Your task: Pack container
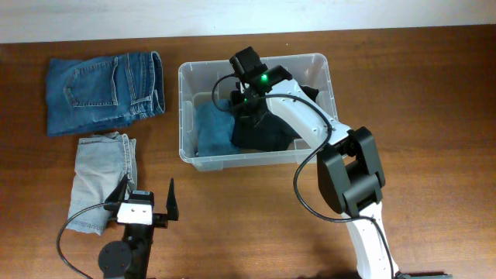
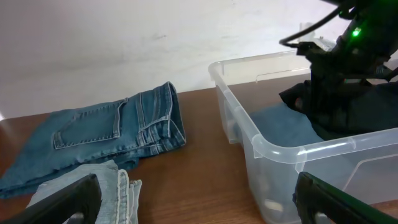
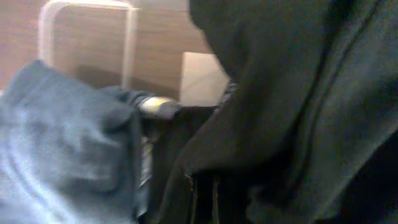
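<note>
The container [image 1: 232,161] is a clear plastic bin in the middle of the table, seen also in the left wrist view [image 2: 267,146]. Inside it lie a folded blue garment [image 1: 213,128] on the left and a black garment [image 1: 260,133] on the right. My right gripper [image 1: 246,107] reaches down into the bin and is shut on the black garment [image 3: 298,93], whose cloth fills the right wrist view beside the blue garment [image 3: 62,137]. My left gripper [image 1: 147,188] stands open near the front edge, empty, next to light blue jeans [image 1: 101,178].
Folded dark blue jeans [image 1: 105,89] lie at the back left, left of the bin. The light jeans [image 2: 118,186] lie just by my left finger [image 2: 62,202]. The right arm [image 1: 349,167] stretches from the front right over the bin's right corner.
</note>
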`<action>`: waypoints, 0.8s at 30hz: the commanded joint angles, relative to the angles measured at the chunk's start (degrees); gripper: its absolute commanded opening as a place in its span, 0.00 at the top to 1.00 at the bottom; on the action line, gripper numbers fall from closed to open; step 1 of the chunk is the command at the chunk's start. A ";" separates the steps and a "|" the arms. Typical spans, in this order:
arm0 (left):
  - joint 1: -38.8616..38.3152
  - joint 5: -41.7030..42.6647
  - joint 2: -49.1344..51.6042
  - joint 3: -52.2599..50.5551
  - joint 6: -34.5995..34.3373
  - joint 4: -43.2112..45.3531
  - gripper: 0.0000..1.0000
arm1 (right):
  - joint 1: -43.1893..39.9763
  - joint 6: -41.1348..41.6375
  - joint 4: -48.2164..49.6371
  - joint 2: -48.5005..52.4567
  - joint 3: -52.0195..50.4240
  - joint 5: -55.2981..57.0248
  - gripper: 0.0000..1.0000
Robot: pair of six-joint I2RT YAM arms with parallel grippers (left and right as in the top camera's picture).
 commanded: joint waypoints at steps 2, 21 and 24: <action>0.44 -0.39 -0.33 -0.15 0.72 -0.31 0.01 | -0.83 -0.26 -0.90 -8.50 2.89 -2.25 0.94; 0.44 -0.39 -0.33 -0.15 0.72 -0.31 0.01 | -29.33 -15.41 -21.31 -22.53 4.50 -11.67 0.08; 0.44 -0.39 -0.33 -0.15 0.72 -0.31 0.01 | -29.24 -22.47 -24.46 -21.66 4.44 -11.61 0.01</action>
